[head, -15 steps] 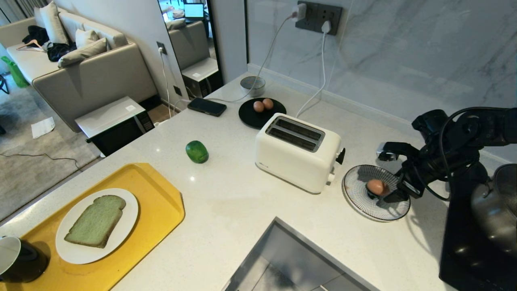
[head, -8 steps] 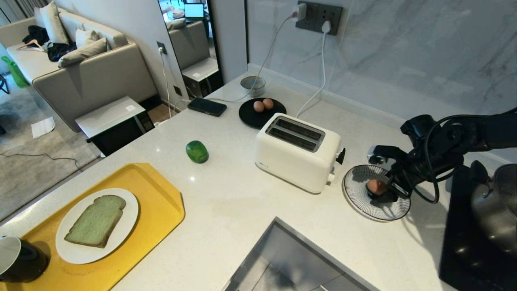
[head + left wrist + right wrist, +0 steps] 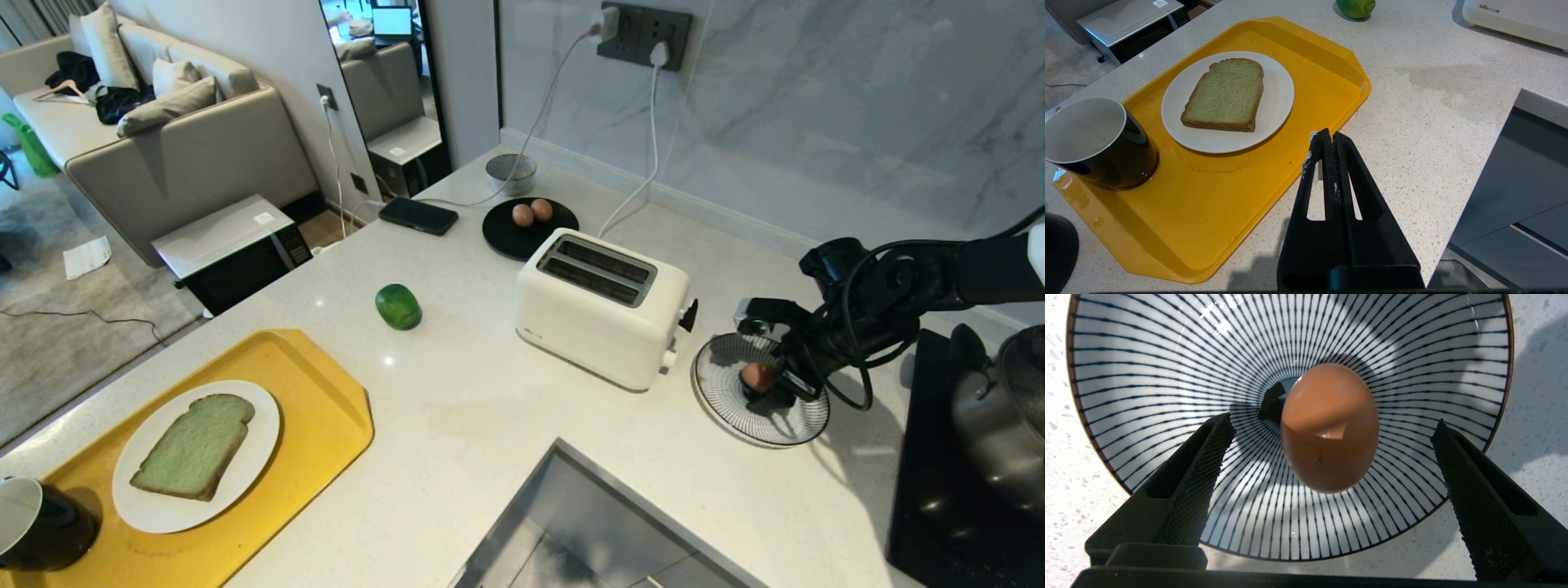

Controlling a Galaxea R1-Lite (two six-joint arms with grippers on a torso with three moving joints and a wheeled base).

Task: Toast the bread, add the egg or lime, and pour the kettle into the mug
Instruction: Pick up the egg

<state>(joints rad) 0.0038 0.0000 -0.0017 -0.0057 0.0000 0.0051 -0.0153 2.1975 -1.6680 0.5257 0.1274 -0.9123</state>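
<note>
The pale green bread (image 3: 194, 447) (image 3: 1224, 96) lies on a white plate (image 3: 155, 510) on a yellow tray (image 3: 326, 408). Beside it stands the black mug (image 3: 33, 523) (image 3: 1098, 143). The lime (image 3: 398, 307) rests on the counter left of the white toaster (image 3: 600, 306). An egg (image 3: 758, 376) (image 3: 1329, 428) lies in a striped bowl (image 3: 735, 416) (image 3: 1167, 355). My right gripper (image 3: 771, 359) (image 3: 1331, 424) hangs open just over the bowl, one finger on each side of the egg, neither touching it. My left gripper (image 3: 1329, 136) is shut and empty by the tray's edge. The kettle is out of view.
Two more eggs sit on a black plate (image 3: 506, 237) behind the toaster, near a phone (image 3: 418, 216) and a small grey bowl (image 3: 511, 171). A steel pot (image 3: 1004, 425) stands on a black cooktop (image 3: 939, 506) at the right. A sink (image 3: 588, 531) opens at the counter's front.
My right gripper has moved left and lower over the striped bowl, so its open fingers now flank the egg. Nothing else has moved.
</note>
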